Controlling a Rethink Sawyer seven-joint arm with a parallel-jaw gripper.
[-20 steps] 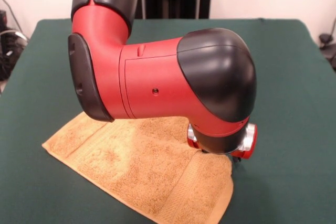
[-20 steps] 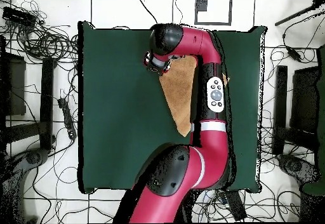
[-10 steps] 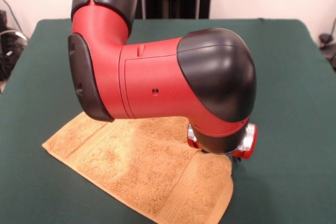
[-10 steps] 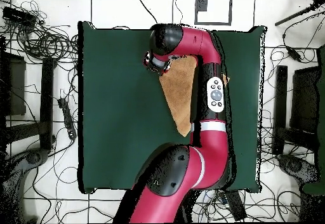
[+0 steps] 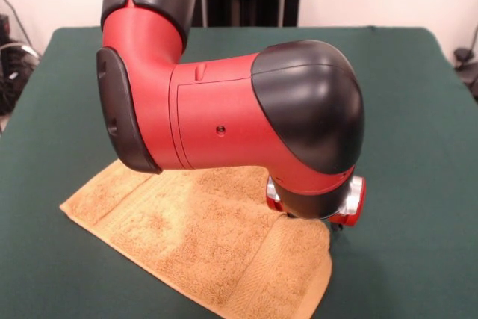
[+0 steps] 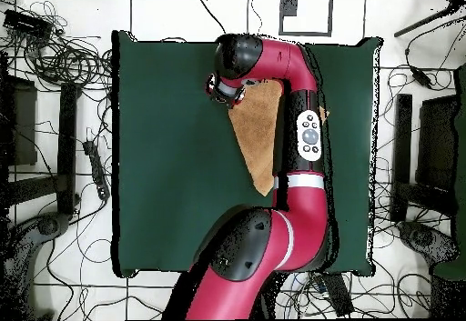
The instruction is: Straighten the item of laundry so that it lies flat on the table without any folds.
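Towel (image 5: pixel 202 244): golden-orange terry, fluffy pile, flat woven band near one end; folded into a tapering wedge lying on the green felt counter (image 5: pixel 418 110). Gripper (image 5: pixel 334 223) at its corner; finger state indiscernible.

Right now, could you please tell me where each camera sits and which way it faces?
Front view: raised across the table, looking down at a slant, facing the arm, whose elbow hangs over the towel; the tool is mostly hidden.
Overhead view: above, looking straight down; the whole arm reaches up from the bottom.
Both show the towel on the green table.
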